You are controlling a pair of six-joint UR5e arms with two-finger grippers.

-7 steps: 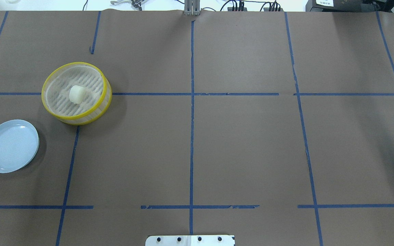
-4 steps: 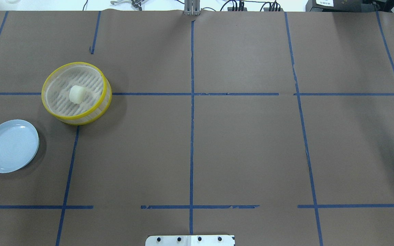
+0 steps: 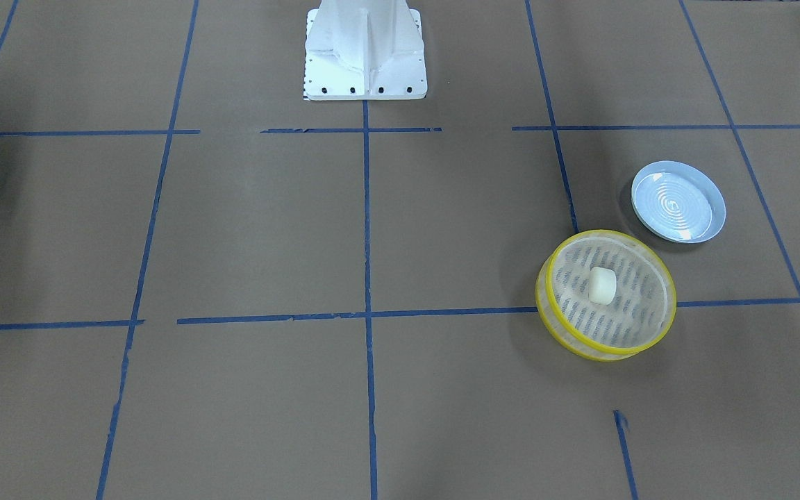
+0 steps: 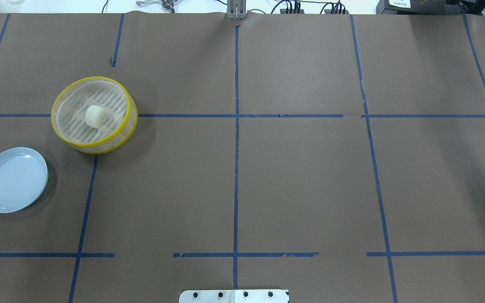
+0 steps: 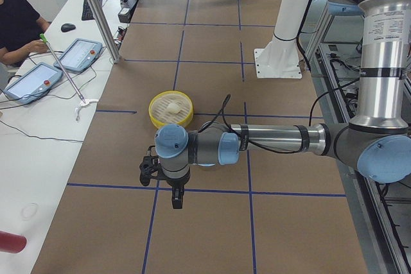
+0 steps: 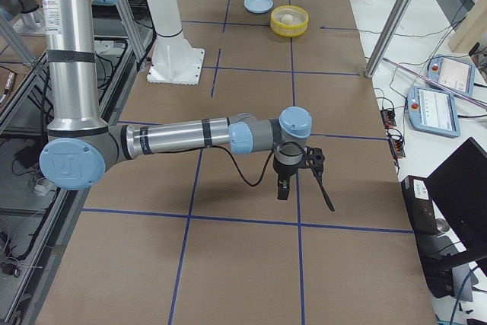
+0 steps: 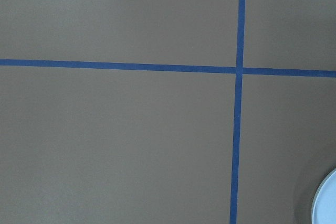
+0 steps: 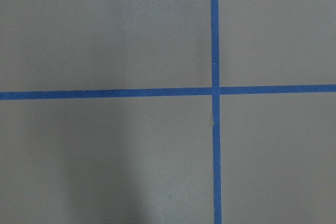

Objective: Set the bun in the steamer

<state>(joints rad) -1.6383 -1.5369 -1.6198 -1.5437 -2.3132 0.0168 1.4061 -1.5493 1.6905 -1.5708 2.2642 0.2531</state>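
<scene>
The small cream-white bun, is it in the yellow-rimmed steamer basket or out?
In. The small cream-white bun rests on the slotted floor of the round yellow-rimmed steamer basket, inside its rim.

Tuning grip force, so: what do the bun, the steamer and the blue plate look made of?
Bun: matte, smooth cream with no shine; perhaps foam or soft plastic, unsure.
Steamer: plastic by the look, with bright yellow rims and a translucent beige wall.
Plate: probably hard plastic; pale blue, light glinting on concentric ridges.
</scene>
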